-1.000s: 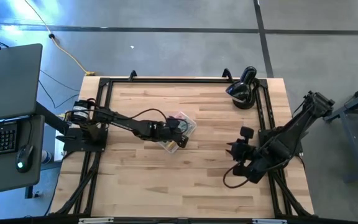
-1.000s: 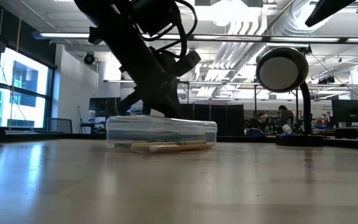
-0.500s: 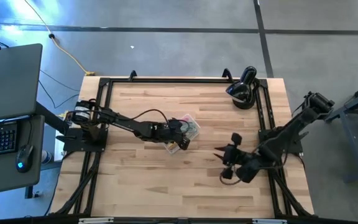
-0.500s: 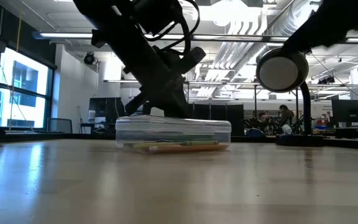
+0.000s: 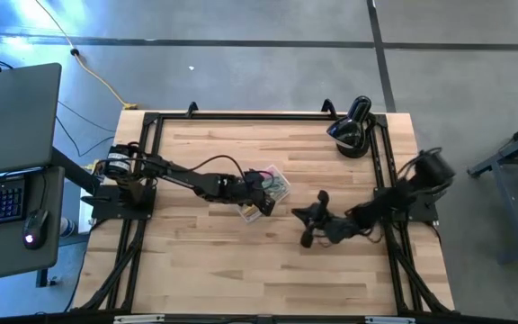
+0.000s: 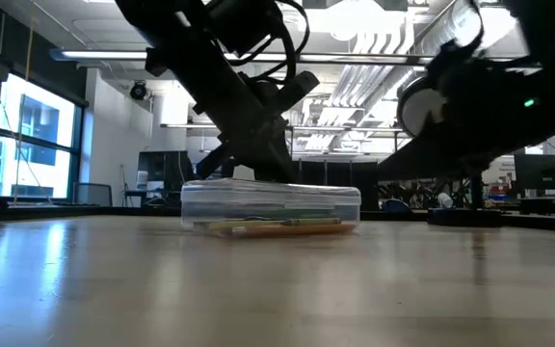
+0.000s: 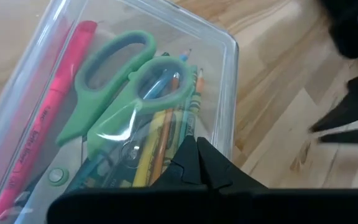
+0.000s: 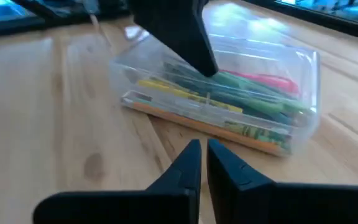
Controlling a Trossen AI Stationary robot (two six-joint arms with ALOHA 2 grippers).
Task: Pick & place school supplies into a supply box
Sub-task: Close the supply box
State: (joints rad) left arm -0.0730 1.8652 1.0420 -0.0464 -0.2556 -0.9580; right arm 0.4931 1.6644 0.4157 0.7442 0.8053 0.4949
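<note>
The small clear plastic rectangular supply box (image 5: 263,191) sits near the middle of the light wooden bench (image 5: 205,270), a little toward its far edge. Inside lie green-handled scissors (image 7: 114,84), a pink pen (image 7: 42,134) and thin yellow and orange pencils (image 7: 157,140). The left gripper (image 5: 261,188) rests over the box, its dark fingers (image 7: 197,163) clenched together at the box's rim with nothing seen between them. The right gripper (image 5: 300,215) hovers just beside the box, toward the bench's right edge, jaws pressed closed and empty. A black rounded device (image 5: 352,128) stands at the far right corner.
</note>
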